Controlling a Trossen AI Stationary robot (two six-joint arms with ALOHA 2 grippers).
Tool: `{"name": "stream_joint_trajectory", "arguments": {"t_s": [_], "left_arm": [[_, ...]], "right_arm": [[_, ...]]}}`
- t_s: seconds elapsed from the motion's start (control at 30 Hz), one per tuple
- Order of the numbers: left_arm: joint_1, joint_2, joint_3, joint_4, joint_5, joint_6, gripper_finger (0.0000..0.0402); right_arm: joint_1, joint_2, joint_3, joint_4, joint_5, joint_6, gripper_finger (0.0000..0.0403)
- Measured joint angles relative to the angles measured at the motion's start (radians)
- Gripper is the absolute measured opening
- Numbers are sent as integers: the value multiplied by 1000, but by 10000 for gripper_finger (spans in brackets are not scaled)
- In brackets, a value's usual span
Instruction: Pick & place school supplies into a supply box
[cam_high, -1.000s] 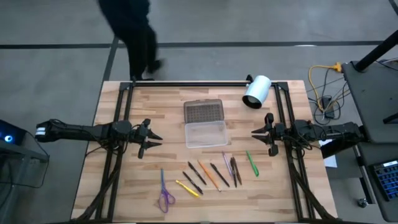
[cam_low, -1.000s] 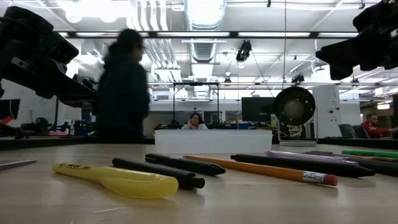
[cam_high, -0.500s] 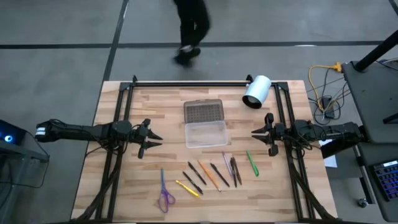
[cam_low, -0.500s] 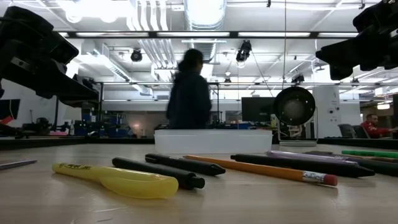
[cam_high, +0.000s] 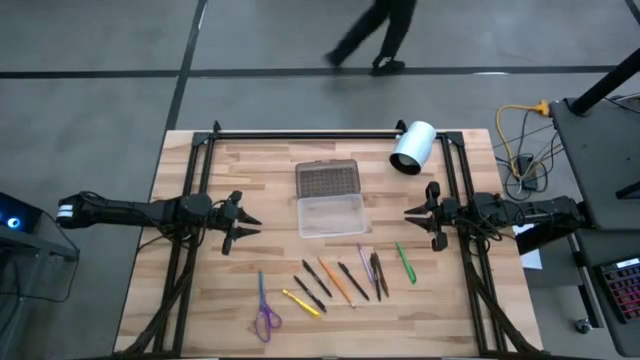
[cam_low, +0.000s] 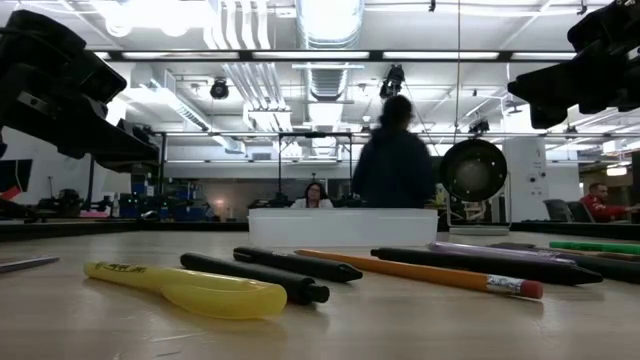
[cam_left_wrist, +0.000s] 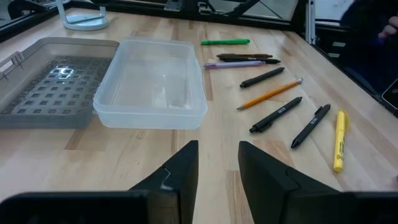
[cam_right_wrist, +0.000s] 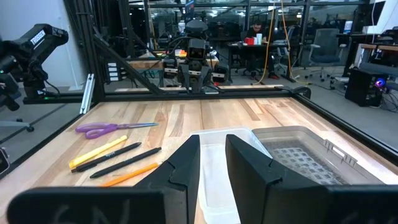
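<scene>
From above, the clear box (cam_high: 331, 214) sits at the middle of the wooden table (cam_high: 200, 300), its grey lid (cam_high: 327, 179) lying flat on the far side and nothing inside it. The pens and pencils (cam_high: 340, 280) fan out on the near side of the box, a green pen (cam_high: 405, 262) at their right end, a yellow one (cam_high: 300, 302) toward the left and the purple scissors (cam_high: 265, 310) farthest left. The left gripper (cam_high: 243, 221) hovers left of the box, the right gripper (cam_high: 413, 213) right of it; neither touches anything. A white desk lamp stands at the far right corner, and a person (cam_high: 375, 35) walks past beyond the table.

At table height, the yellow pen (cam_low: 190, 287), black pens (cam_low: 255, 277) and an orange pencil (cam_low: 420, 271) lie near the camera, with the box wall (cam_low: 342, 227) behind them and the person (cam_low: 395, 165) beyond.

Past the left wrist, two fingers (cam_left_wrist: 180, 171) stand a little apart with nothing between them, pointing at the box (cam_left_wrist: 152, 90).

Past the right wrist, the fingers (cam_right_wrist: 186, 165) likewise keep a narrow empty gap, the scissors (cam_right_wrist: 106, 129) lying far left.

The first pick is likely best made by the right gripper on the green pen, which lies apart from the others: come straight down, straddle the barrel across its width, and lower it lengthwise into the box.
</scene>
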Motion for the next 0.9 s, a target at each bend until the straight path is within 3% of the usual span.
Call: {"name": "stream_joint_trajectory", "arguments": {"t_s": [0.13, 0.43, 0.73, 0.9], "left_arm": [[0, 0, 0, 0, 0, 0, 99], [0, 0, 0, 0, 0, 0, 99], [0, 0, 0, 0, 0, 0, 99], [0, 0, 0, 0, 0, 0, 99]], "right_arm": [[0, 0, 0, 0, 0, 48, 68], [0, 0, 0, 25, 0, 329, 68], [0, 0, 0, 58, 0, 342, 68], [0, 0, 2, 195, -55, 378, 68]]}}
